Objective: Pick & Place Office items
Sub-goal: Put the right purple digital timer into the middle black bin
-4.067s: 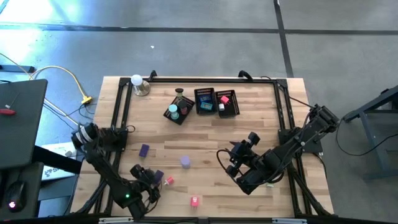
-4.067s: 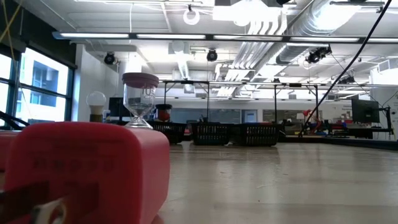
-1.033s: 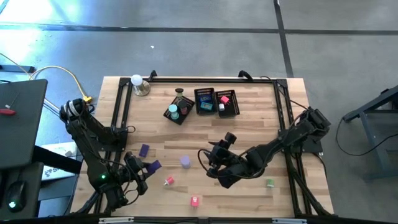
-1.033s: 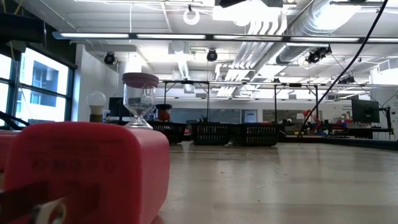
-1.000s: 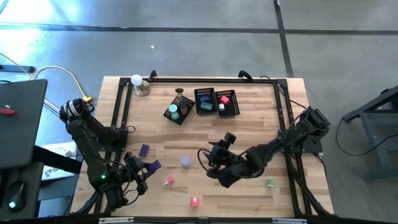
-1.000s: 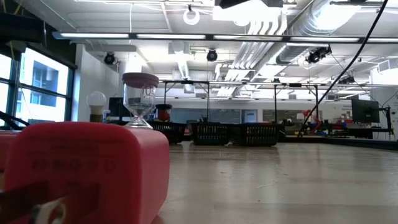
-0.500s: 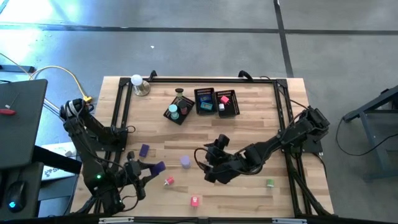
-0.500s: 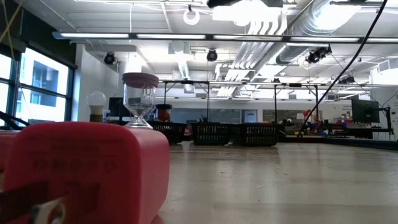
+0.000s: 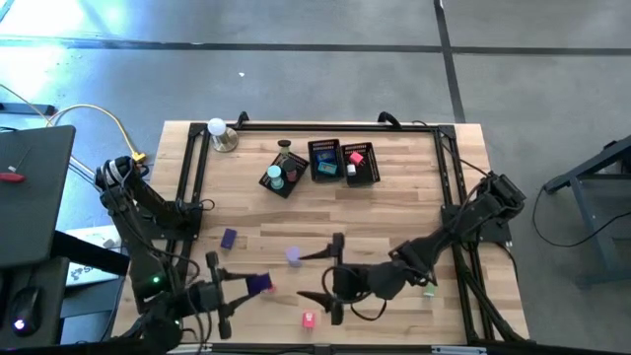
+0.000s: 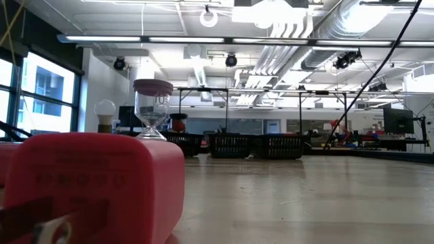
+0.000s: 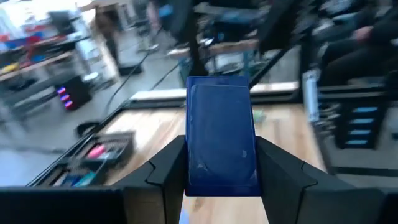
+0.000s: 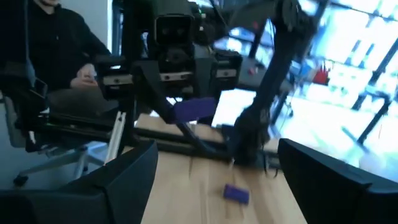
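I have the left gripper (image 9: 235,283) clamped on a purple block (image 11: 221,143), lifted clear above the near-left of the table (image 9: 414,212). The right gripper (image 9: 317,275) is spread wide and empty at near centre, beside the lavender cylinder (image 9: 293,255). To finish well, I would carry level to the 3 baskets (image 9: 326,161) at the far edge, releasing low.

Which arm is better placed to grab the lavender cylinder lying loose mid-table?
Right, probably. The right gripper stands open and empty, its fingers spread just in front of the lavender cylinder. The left gripper is shut on a purple block, so it would have to drop that off first.
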Controlling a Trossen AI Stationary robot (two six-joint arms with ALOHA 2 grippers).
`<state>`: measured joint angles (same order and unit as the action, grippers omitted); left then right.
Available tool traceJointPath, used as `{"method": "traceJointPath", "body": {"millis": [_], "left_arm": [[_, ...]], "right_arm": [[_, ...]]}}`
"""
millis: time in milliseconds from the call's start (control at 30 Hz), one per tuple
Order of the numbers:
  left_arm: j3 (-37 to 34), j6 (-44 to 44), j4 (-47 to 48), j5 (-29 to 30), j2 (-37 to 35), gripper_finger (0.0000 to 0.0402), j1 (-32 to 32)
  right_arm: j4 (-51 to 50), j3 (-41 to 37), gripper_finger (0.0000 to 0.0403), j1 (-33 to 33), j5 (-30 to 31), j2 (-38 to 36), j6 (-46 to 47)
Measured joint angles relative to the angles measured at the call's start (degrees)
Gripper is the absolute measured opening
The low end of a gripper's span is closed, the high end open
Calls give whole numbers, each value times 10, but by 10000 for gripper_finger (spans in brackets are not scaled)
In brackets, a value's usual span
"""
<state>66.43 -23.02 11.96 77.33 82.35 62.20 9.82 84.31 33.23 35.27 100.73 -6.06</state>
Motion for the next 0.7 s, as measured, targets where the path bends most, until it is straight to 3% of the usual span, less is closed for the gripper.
{"method": "traceJointPath", "body": {"millis": [133, 267, 367, 533, 700], "left_arm": [[0, 202, -196, -105, 0, 150, -21], [0, 312, -281, -185, 1, 150, -49], [0, 348, -293, -214, 1, 150, -72], [0, 353, -296, -270, 1, 150, -118], [0, 377, -312, -287, 1, 150, -148]], "right_arm": [[39, 0, 323, -3, -11, 0, -71], [75, 0, 321, -11, -88, 0, -101], [102, 0, 321, -11, -136, 0, -122], [117, 0, 320, -10, -144, 0, -136], [104, 0, 320, -15, -142, 0, -137]]}}
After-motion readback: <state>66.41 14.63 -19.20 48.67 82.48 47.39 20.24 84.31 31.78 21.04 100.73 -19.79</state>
